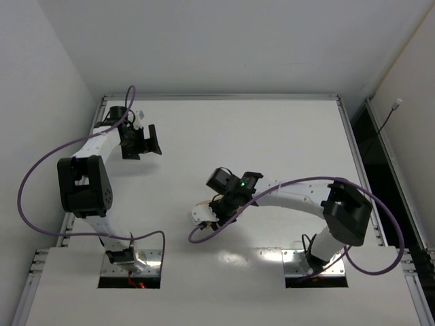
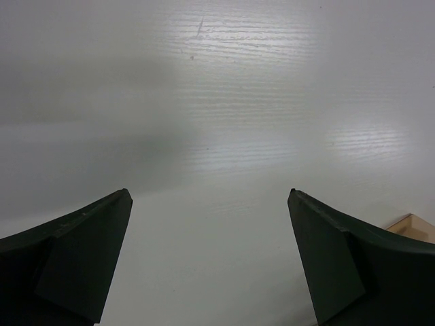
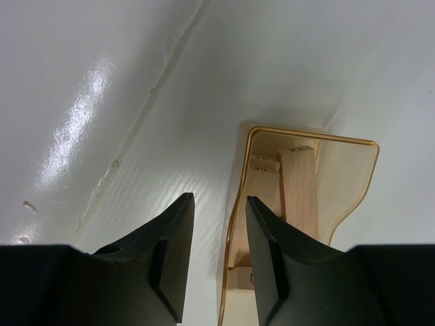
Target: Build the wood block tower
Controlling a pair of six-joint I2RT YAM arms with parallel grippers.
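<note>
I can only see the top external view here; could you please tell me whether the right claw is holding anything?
Observer: No. In the right wrist view, the right claw is empty and only slightly open.
Operator: Thank you. What is that pale shape beside it?
Observer: It is a translucent tan tray with wooden blocks inside.
Operator: And the left claw, please?
Observer: In its wrist view, the left claw is wide open over the bare table, with nothing in it.
</note>
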